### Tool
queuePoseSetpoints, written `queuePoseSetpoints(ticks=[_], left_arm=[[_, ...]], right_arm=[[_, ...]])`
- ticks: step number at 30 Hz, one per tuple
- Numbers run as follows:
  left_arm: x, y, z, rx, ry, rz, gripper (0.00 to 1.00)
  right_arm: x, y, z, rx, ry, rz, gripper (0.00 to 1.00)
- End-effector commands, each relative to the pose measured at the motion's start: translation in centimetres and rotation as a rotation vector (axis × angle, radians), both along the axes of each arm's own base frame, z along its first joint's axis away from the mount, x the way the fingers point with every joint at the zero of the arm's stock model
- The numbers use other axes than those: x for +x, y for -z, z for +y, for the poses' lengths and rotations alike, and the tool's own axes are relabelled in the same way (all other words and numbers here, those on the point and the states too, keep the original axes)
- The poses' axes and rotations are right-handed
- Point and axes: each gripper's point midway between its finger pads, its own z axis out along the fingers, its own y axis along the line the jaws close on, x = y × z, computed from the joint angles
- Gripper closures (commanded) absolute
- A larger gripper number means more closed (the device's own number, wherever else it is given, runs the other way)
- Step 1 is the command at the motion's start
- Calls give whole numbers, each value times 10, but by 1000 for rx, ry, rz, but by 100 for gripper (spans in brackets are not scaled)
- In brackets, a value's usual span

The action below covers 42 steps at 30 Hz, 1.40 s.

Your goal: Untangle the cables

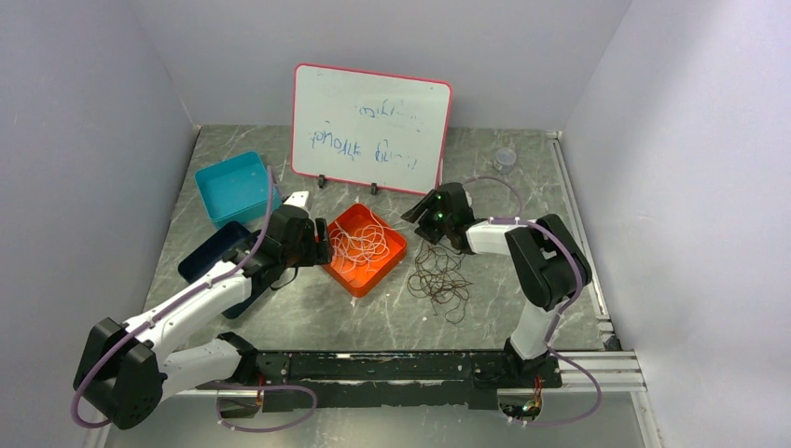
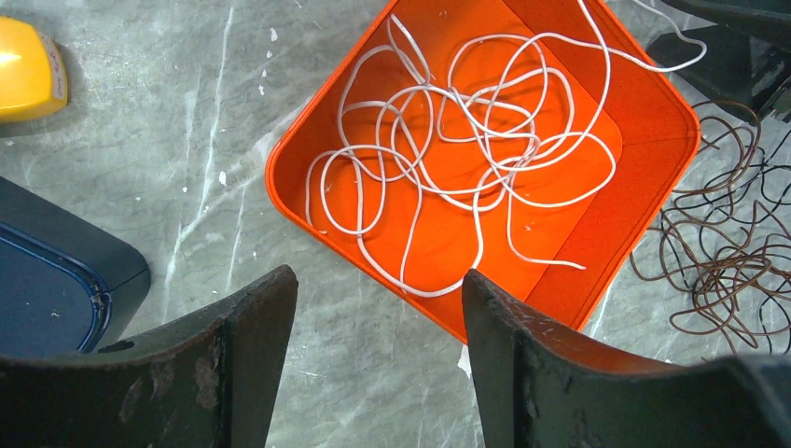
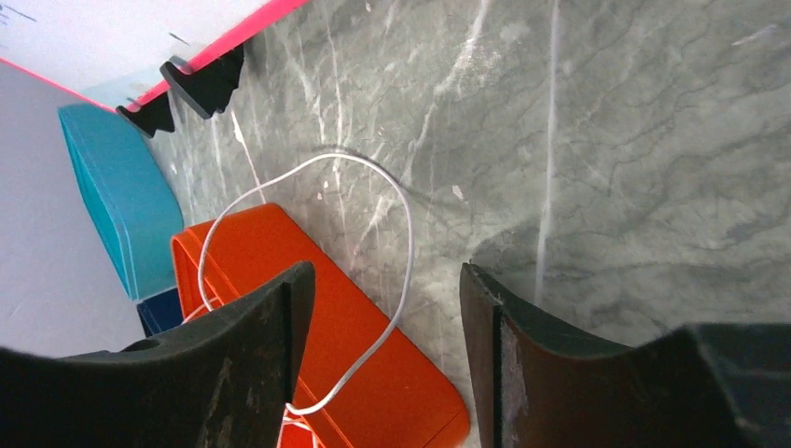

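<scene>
A thin white cable (image 2: 466,140) lies looped inside the orange tray (image 2: 653,177); one loop of it hangs over the tray's far edge onto the table (image 3: 373,177). A tangle of dark brown and black cables (image 1: 440,277) lies on the table right of the orange tray (image 1: 392,259); it also shows in the left wrist view (image 2: 728,252). My left gripper (image 2: 378,308) is open and empty, just off the tray's left corner. My right gripper (image 3: 384,299) is open and empty, over the table just beyond the tray's far right edge near the white loop.
A whiteboard (image 1: 369,126) stands at the back. A teal bin (image 1: 233,187) and a dark blue bin (image 1: 213,254) sit at the left. A yellow object (image 2: 28,70) lies by the left arm. A small round cap (image 1: 505,158) lies back right.
</scene>
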Motion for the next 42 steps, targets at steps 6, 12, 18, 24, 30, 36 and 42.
queuePoseSetpoints(ticks=[6,12,18,24,30,36,42], left_arm=[[1,-6,0,-9,9,-14,30],[1,-7,0,-7,9,-15,30],[2,-8,0,-4,10,-16,30],[3,-9,-3,-13,15,-14,30],[4,-10,-5,-20,17,-16,31],[4,-9,-2,-13,12,-18,31],[3,-7,-3,-18,15,-14,31]], right_arm=[[12,-30,25,64,-134,-169,62],[14,-53,31,78,-195,-282,89],[17,-82,27,-2,-235,-398,100],[11,-115,38,-65,-343,-520,100],[-25,-129,76,-145,-556,-566,100],[-64,-112,96,-212,-714,-519,100],[-78,-71,97,-353,-740,-403,100]])
